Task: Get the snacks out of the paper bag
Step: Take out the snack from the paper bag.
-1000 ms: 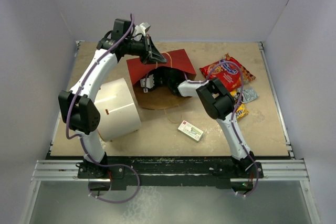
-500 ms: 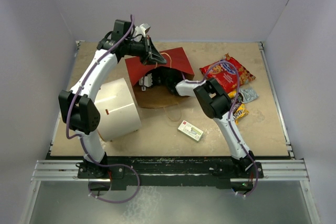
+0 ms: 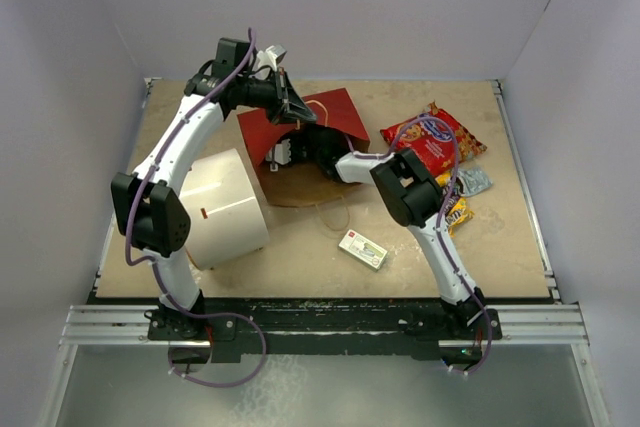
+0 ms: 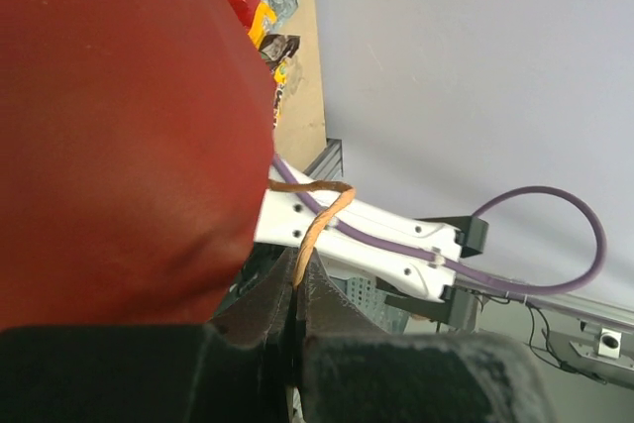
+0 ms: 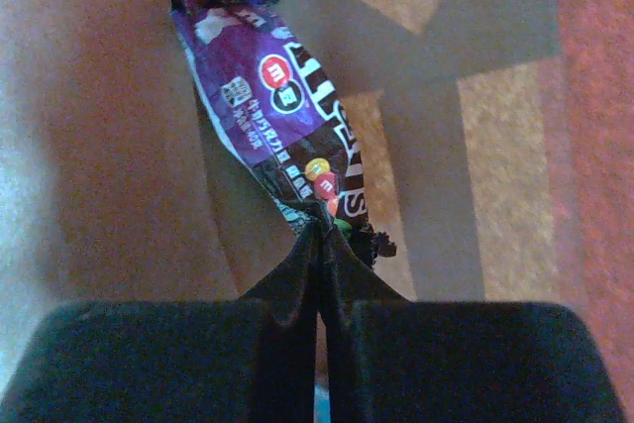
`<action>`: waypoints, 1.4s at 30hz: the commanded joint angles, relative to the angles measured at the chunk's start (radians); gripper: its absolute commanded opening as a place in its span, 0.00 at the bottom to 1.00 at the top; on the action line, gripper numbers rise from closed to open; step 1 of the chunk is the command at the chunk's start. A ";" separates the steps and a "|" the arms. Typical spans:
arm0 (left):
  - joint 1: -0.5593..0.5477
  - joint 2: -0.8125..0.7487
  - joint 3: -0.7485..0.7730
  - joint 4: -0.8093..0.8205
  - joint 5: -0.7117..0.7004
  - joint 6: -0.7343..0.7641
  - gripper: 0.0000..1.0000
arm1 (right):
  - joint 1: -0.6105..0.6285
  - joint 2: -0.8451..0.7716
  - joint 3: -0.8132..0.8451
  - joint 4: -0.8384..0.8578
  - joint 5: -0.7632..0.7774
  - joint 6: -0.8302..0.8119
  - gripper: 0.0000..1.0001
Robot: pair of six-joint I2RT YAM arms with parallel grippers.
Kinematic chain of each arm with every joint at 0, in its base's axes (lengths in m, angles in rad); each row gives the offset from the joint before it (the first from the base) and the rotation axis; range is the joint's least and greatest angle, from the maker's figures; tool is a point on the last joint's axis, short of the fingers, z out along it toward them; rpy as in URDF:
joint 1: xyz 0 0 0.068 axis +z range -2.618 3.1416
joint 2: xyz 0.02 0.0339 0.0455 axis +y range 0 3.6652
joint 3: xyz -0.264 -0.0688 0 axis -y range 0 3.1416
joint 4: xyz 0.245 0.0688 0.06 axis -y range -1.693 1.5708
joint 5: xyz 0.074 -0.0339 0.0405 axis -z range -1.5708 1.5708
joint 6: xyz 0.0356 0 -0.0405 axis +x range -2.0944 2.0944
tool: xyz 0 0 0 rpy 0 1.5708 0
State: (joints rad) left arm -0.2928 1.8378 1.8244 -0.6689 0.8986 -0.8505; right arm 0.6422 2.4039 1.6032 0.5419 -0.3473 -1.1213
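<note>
The red paper bag (image 3: 335, 115) lies on its side, its brown mouth facing the near edge. My left gripper (image 4: 295, 282) is shut on the bag's thin twisted handle (image 4: 315, 220) and holds the top wall (image 4: 119, 126) up. My right gripper (image 5: 322, 230) is inside the bag, shut on the lower corner of a purple and brown candy packet (image 5: 282, 111) lying on the kraft floor. Outside, to the right, lie other snacks: a red cookie bag (image 3: 432, 137), a pale blue wrapper (image 3: 473, 182) and yellow candy packs (image 3: 458, 213).
A big white cylinder (image 3: 225, 207) lies by the left arm, close to the bag's left side. A small flat white-and-green box (image 3: 362, 249) sits in front of the bag. A loose handle loop (image 3: 335, 215) trails on the board. Walls enclose the table.
My right gripper has closed from open onto the candy packet inside the bag, and its arm shifted slightly left. The left gripper has kept its hold on the handle.
</note>
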 commanded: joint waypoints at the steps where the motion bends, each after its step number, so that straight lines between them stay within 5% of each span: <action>1: 0.017 -0.073 -0.036 0.083 -0.008 -0.021 0.00 | 0.000 -0.195 -0.111 0.067 0.031 0.036 0.00; 21: 0.030 -0.113 -0.154 0.302 0.000 -0.163 0.00 | 0.005 -0.699 -0.613 0.024 0.217 0.361 0.00; 37: 0.036 -0.081 -0.193 0.374 -0.016 -0.158 0.00 | 0.003 -1.241 -0.726 -0.542 0.156 0.633 0.00; 42: 0.039 -0.055 -0.193 0.394 -0.017 -0.163 0.00 | 0.003 -1.421 -0.730 -0.656 0.246 0.727 0.00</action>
State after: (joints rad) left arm -0.2680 1.7702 1.6356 -0.3447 0.8848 -1.0119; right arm 0.6434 1.0966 0.8726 -0.0097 -0.1493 -0.5030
